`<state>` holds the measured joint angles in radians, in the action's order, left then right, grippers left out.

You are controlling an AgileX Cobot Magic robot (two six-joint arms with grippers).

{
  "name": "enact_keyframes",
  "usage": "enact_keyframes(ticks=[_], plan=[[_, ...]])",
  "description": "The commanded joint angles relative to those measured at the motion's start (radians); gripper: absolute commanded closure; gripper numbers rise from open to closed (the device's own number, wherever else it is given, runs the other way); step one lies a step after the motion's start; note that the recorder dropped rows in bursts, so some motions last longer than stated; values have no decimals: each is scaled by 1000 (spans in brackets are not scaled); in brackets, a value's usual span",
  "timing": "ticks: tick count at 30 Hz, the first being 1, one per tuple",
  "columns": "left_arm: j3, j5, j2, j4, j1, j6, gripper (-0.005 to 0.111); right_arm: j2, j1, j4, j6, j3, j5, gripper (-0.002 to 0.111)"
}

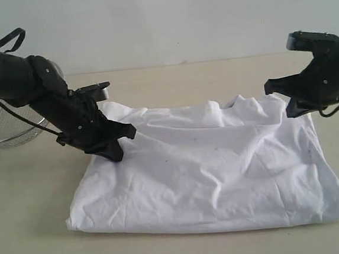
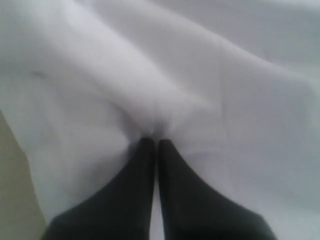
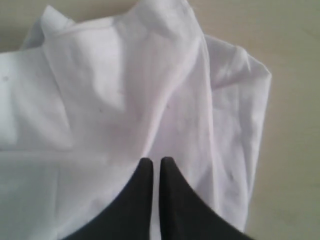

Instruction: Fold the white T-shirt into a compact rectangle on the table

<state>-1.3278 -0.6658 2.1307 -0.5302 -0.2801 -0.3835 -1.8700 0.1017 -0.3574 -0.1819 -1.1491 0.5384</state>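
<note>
White wrinkly cotton T-shirt [image 1: 209, 171] lies roughly folded on pale beige table [image 1: 38, 251]. Light, limp, grippy: take it by the corners. Left gripper [image 2: 151, 142] clenched, maybe nipping a pucker (blurry). Right gripper [image 3: 152, 161] clenched over cloth.

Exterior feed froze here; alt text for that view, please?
A white T-shirt lies partly folded, plain side up, on the beige table. The left gripper and right gripper, both closed, are on its left part and above its right part, respectively. A mesh bowl sits at left.
</note>
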Motion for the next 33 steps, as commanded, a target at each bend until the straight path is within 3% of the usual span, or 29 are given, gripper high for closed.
enact_keyframes(ticks=[1,11,18,33], plan=[[12,11,-4,30,8,11,102,-102,-5,-17,1,-100,12,108],[12,15,-4,26,8,11,102,-234,-1,25,22,-135,0,108],[12,20,-4,26,8,11,102,-236,39,148,124,-138,9,108],[12,20,-6,18,8,11,102,-180,58,124,114,-141,48,108]])
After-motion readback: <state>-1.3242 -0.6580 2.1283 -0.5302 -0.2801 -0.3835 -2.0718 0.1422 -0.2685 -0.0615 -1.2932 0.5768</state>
